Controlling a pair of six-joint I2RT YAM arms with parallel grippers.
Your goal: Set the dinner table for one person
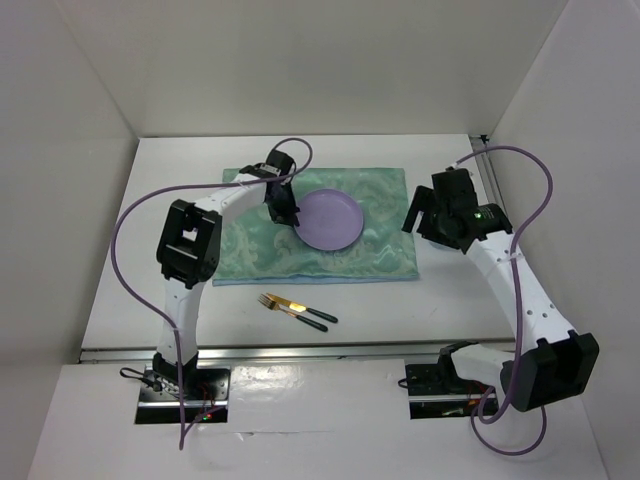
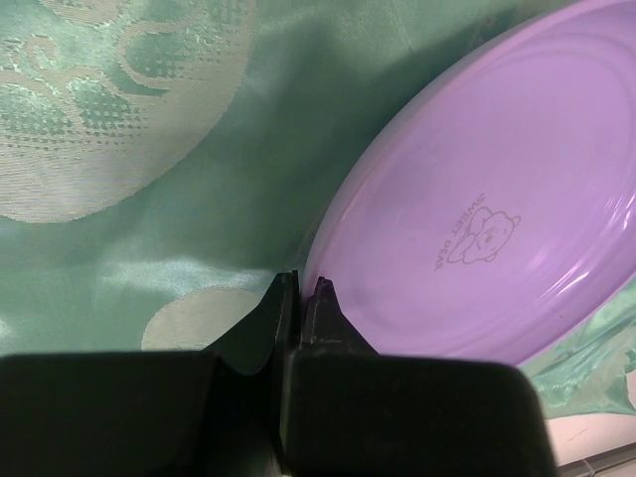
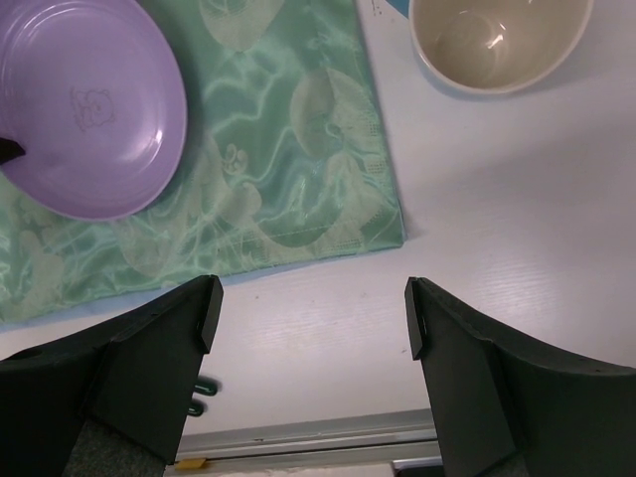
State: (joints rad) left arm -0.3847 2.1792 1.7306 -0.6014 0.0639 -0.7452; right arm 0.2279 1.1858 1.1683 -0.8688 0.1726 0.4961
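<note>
A purple plate lies on the mint-green patterned cloth in the middle of the white dinner table. My left gripper is shut on the plate's left rim; in the left wrist view the jaws pinch the rim of the plate. My right gripper is open and empty, hovering by the middle of the cloth's right edge. In the right wrist view the gripper has the plate at upper left.
A gold fork and knife with dark green handles lie on the table in front of the cloth; their handle ends show in the right wrist view. A cup with a beige inside stands right of the cloth. A metal rail runs along the near edge.
</note>
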